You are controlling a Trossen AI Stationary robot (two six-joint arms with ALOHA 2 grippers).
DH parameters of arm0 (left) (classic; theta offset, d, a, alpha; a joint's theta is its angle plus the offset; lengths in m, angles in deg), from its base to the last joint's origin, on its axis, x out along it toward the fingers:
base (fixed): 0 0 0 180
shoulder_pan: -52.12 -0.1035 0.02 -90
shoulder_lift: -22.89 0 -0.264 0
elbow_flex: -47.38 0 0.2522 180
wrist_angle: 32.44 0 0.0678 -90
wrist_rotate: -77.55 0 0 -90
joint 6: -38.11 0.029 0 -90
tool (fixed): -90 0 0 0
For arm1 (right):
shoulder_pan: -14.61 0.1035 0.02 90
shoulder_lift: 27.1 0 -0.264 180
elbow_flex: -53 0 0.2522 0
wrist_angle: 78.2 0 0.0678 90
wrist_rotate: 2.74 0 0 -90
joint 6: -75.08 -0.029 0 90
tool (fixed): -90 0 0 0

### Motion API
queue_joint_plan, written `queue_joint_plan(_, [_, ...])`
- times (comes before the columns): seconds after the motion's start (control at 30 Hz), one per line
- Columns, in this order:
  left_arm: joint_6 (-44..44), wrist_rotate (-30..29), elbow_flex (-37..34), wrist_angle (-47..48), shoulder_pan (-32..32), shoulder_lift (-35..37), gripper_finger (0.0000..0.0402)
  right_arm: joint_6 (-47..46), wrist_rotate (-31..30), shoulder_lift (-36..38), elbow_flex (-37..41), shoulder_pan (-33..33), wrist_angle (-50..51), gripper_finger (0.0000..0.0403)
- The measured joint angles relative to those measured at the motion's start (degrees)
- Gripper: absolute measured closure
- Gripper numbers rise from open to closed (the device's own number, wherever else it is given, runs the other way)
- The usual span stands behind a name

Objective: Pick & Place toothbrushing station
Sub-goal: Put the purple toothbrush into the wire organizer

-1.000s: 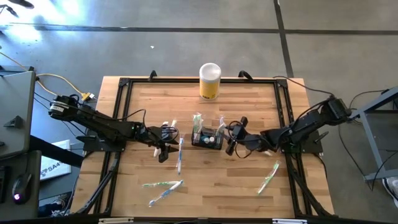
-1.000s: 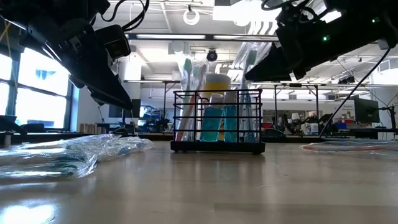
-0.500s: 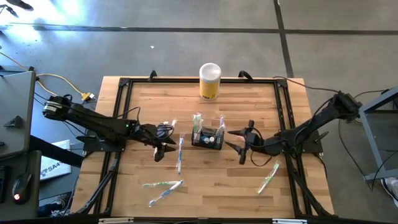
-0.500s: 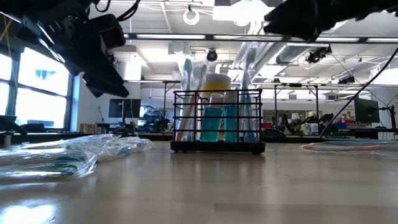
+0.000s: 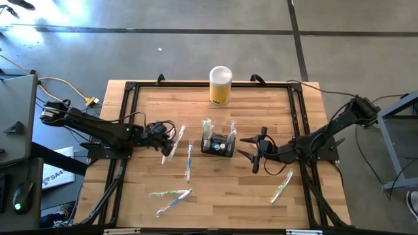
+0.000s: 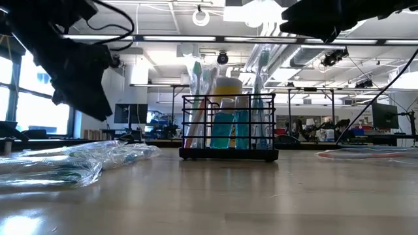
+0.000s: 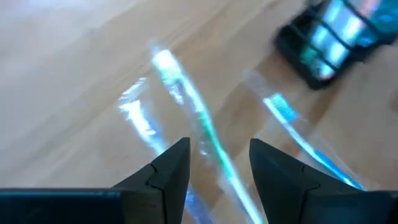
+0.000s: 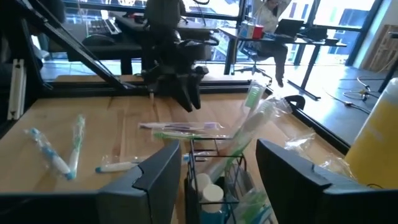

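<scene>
Toothbrushing station (image 5: 217, 145): stood upright near the middle of the wooden slat table (image 5: 150, 104), a low boxy caddy of thin black wire mesh, packed with white-capped blue bottles and wrapped brushes poking above the rim. Behind it, at the far edge, a taller yellow cylinder (image 5: 221, 86) with a smooth white lid. Left gripper (image 5: 171, 143) hovered just left of the caddy, dark angular fingers parted and clasping nothing, over two clear-wrapped toothbrushes (image 7: 205, 134) lying flat on the wood. Right gripper (image 5: 257, 151) hung just right of the caddy, off the tabletop, fingers spread wide and empty, not touching the mesh. Nearer the front edge, crinkled glossy wrapped toothbrushes (image 5: 171, 196) lay on the left, and one green-handled wrapped brush (image 5: 282, 185) on the right.
</scene>
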Motion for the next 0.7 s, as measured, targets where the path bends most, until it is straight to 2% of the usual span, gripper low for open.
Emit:
queue_joint_plan(0.1, [-4.3, -0.7, 0.0, 2.6, -0.7, -1.7, 0.024, 0.0, 0.0, 0.0, 0.0, -0.8, 0.0, 0.0202])
queue_joint_plan(0.23, [-5.2, -0.8, 0.0, 2.2, -2.7, -4.6, 0.024, -0.5, 0.0, 0.0, 0.0, -1.6, 0.8, 0.0202])
queue_joint_plan(0.37, [-8.1, 2.8, 0.0, 1.9, -5.7, -8.1, 0.024, -0.6, 0.4, -0.1, 0.0, -1.8, 1.2, 0.0202])
queue_joint_plan(0.5, [-7.3, 6.1, 0.0, 0.8, -8.0, -11.6, 0.024, -0.6, 1.6, -0.5, 0.0, -1.8, 1.4, 0.0202])
queue_joint_plan(0.7, [-5.0, 6.8, 0.1, -0.8, -8.7, -15.7, 0.024, -1.9, 1.7, -0.5, 0.0, -1.8, 2.3, 0.0202])
